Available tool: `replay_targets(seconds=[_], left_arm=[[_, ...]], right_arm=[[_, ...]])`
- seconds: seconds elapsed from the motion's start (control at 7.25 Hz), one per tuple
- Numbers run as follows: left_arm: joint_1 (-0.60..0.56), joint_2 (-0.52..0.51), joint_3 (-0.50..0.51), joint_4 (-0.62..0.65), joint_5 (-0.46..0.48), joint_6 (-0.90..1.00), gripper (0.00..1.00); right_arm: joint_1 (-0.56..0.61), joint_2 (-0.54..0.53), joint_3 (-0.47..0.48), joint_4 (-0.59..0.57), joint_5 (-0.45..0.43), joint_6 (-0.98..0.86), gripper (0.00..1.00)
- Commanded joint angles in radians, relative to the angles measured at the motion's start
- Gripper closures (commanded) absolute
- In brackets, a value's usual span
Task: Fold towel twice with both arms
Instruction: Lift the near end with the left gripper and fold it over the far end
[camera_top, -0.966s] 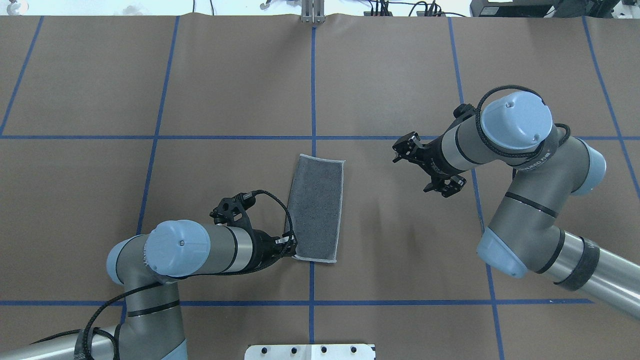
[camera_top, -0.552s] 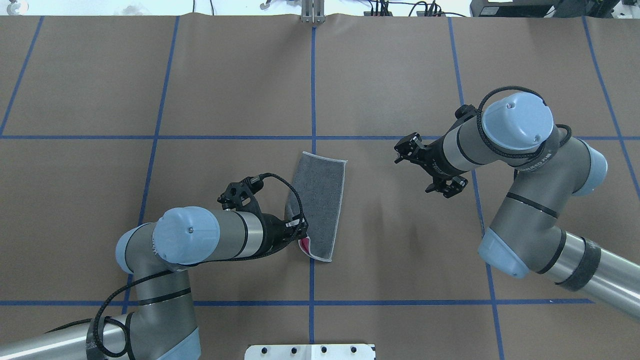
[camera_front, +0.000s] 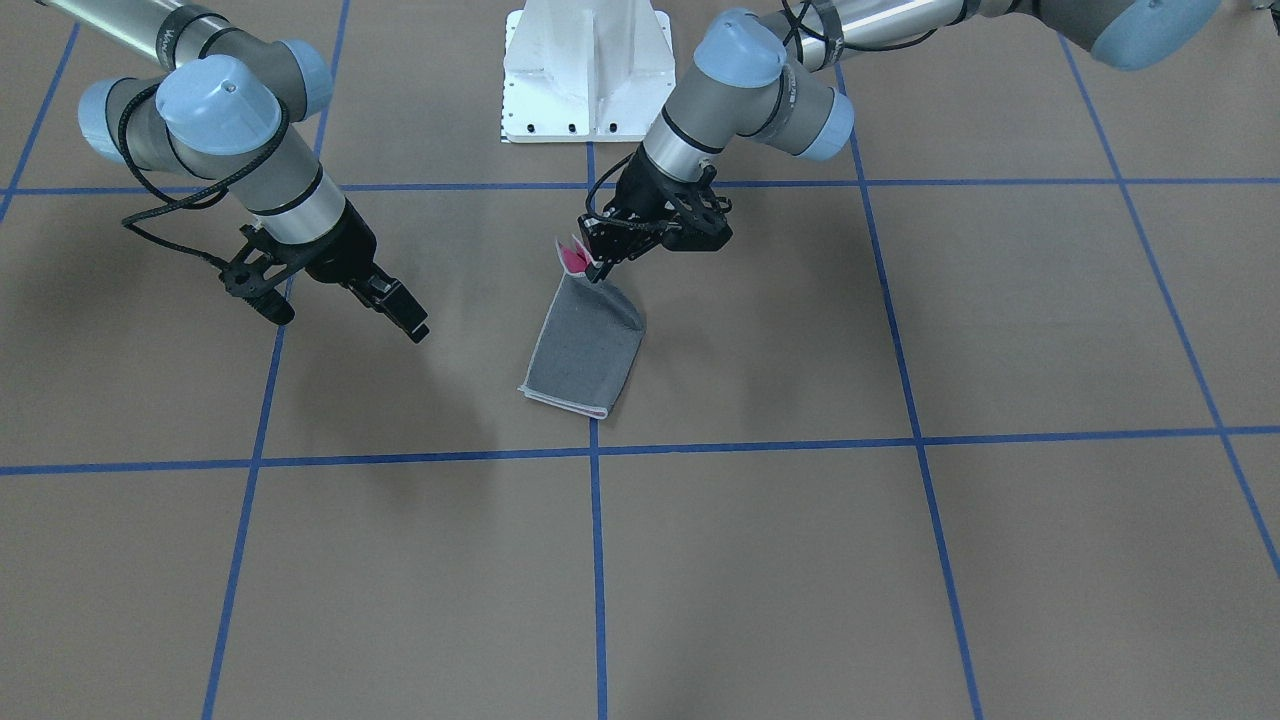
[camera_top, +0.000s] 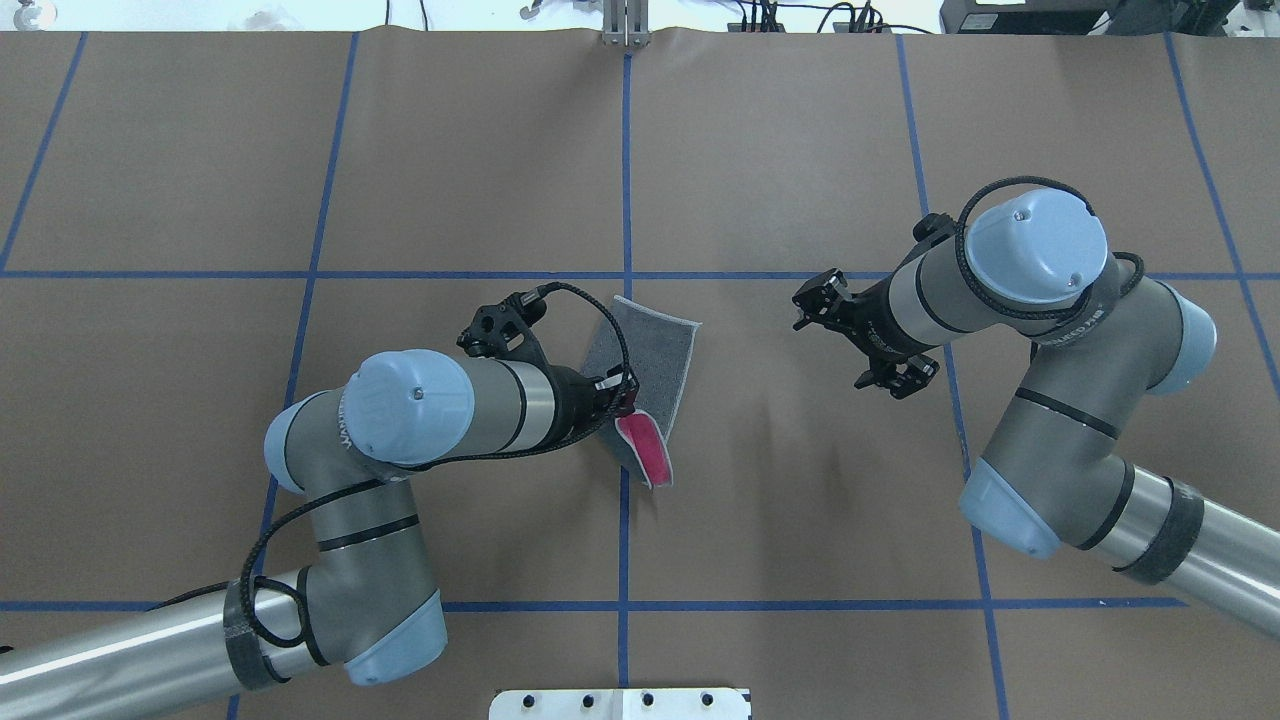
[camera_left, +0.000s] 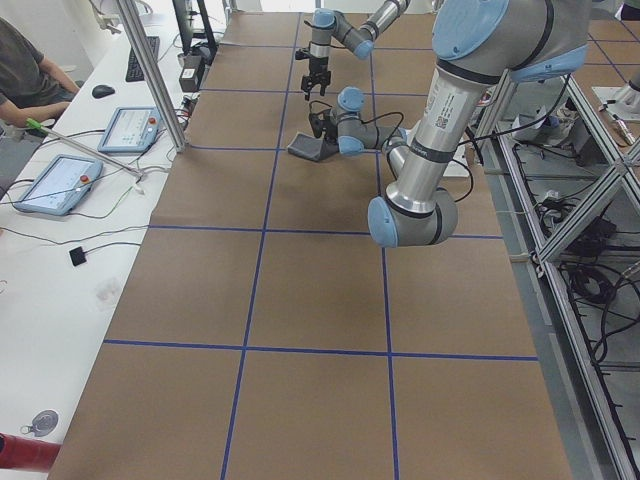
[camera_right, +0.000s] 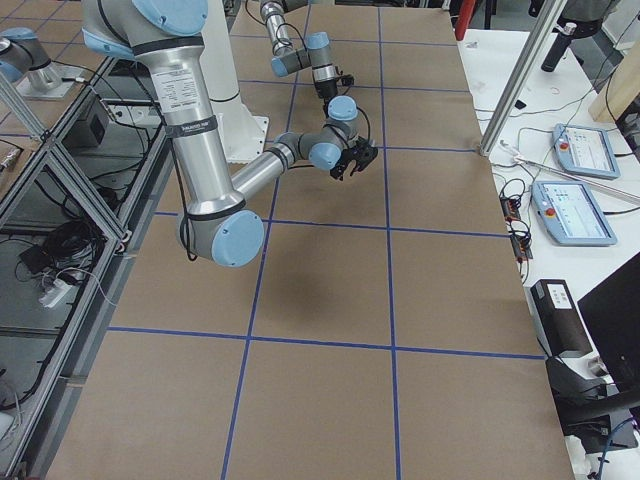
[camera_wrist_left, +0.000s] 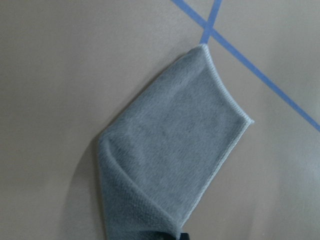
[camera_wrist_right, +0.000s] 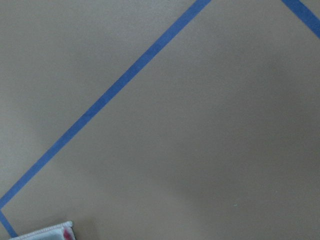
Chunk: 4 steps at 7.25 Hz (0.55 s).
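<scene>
The table (camera_top: 800, 150) is covered in brown paper and marked into large squares by blue tape lines (camera_top: 627, 180). In the overhead view a white bolted pedestal (camera_top: 620, 703) sits at the table's 6 o'clock edge, centred on the middle tape line. Near the middle of the table lies the towel (camera_top: 655, 360), grey face up, across that same line. Its 12 o'clock end rests flat on the paper. Its 6 o'clock end is raised off the paper and curls over, showing pink.
</scene>
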<state>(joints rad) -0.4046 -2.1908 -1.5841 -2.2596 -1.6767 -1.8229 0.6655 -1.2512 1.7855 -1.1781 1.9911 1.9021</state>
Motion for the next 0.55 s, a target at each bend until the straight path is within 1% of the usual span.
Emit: replay_targets(seconds=[0.0,0.41], left_arm=[[-0.039,-0.072,0.077,0.000,-0.001,0.001,1.00],[-0.101,-0.125,0.173,-0.004,-0.009,0.002,1.00]], right_arm=[[-0.001,-0.005,-0.001,0.000,0.000,0.000,0.00],[-0.001,-0.008,0.000,0.000,-0.002,0.000,0.00]])
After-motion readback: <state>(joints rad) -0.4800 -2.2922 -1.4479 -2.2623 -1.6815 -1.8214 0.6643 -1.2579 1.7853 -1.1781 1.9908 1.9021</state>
